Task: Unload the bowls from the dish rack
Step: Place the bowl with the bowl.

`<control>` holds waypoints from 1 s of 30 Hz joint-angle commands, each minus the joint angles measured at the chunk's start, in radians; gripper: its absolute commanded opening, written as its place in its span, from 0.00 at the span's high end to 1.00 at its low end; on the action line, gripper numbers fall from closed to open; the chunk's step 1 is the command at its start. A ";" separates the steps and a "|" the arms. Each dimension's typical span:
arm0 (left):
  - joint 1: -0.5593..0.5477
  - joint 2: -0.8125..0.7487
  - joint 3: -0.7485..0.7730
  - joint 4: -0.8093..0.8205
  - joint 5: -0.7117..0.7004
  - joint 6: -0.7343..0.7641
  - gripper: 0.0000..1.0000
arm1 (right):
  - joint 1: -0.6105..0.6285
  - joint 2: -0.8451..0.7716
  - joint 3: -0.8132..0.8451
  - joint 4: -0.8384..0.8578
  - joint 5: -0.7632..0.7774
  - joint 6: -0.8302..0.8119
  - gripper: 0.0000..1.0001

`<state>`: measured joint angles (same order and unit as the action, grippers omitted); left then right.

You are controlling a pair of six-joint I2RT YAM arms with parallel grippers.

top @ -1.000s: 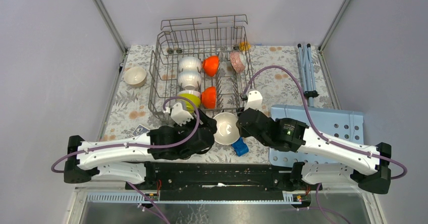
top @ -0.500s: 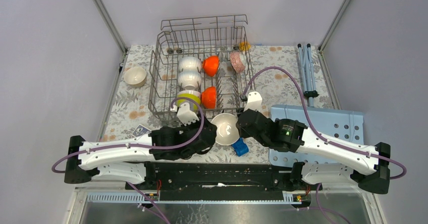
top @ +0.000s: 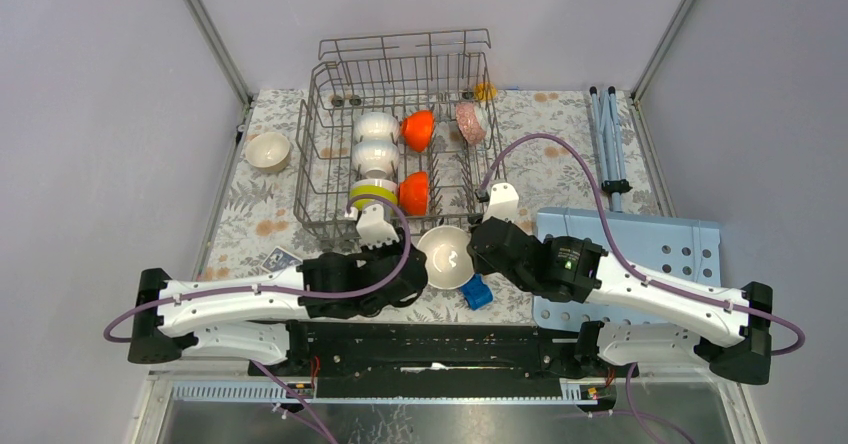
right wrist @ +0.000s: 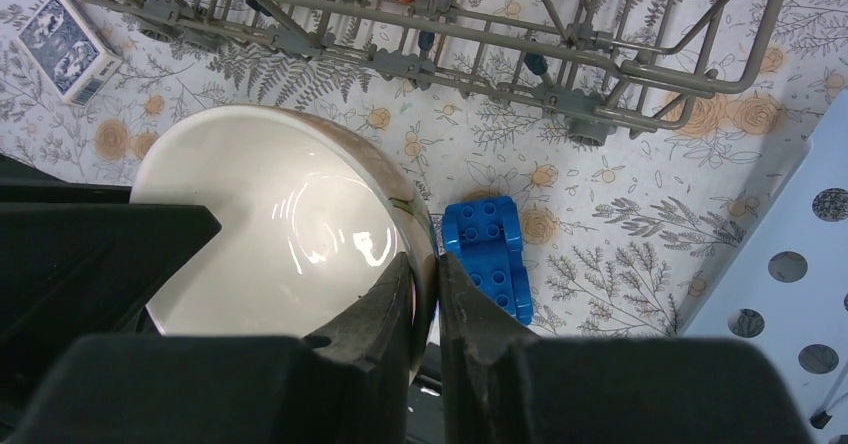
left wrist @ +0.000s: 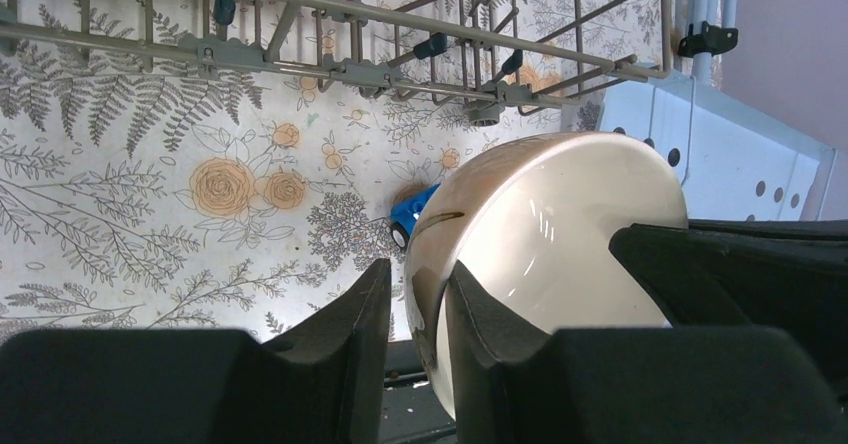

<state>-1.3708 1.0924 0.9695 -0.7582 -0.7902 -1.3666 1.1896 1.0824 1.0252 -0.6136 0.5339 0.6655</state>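
Mid-handover, by the look of it. Out of the dish rack (top: 318, 154) already: the cream bowl (top: 447, 254), tilted, hanging over the floral cloth (top: 250, 219) just in front of the rack's near wall and just beside the blue toy car (top: 477, 291).

On the right gripper (right wrist: 425, 294): pinched tight on the rim, one finger inside, one outside. On the left gripper (left wrist: 418, 304): straddling the opposite rim, with a sliver of cloth showing between one finger and the rim. Can't tell whether clamped or merely around it.

Versus a second ago: left wrist turned a little and slightly lower, bowl and right arm practically unmoved. Reads as the left side adjusting its hold, not as a carry.

For the task: one bowl out but not set down. Already on the cloth left of the rack: a beige bowl (top: 268, 150). Left in the rack: two white bowls (top: 375, 127), two orange bowls (top: 418, 129), a yellow-green bowl (top: 362, 192), a patterned bowl (top: 470, 122). Early days.

Risk: two grips on one rim, so any pull before one side lets go could twist the bowl loose.
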 commanded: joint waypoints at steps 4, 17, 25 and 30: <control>0.004 0.008 -0.016 0.054 0.006 0.057 0.76 | 0.007 -0.027 0.008 0.107 0.029 0.037 1.00; 0.004 -0.035 -0.079 0.179 0.024 0.177 1.00 | 0.007 -0.015 0.018 0.110 0.002 0.018 1.00; 0.004 -0.022 -0.058 0.179 0.003 0.216 1.00 | 0.007 -0.016 0.029 0.128 -0.049 -0.010 0.79; 0.012 -0.033 -0.030 0.176 -0.023 0.254 1.00 | 0.007 -0.027 0.054 0.118 -0.100 -0.023 0.31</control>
<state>-1.3663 1.0863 0.8948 -0.6434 -0.7765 -1.1568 1.1923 1.0832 1.0199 -0.5564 0.4824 0.6529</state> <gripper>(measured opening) 0.041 0.539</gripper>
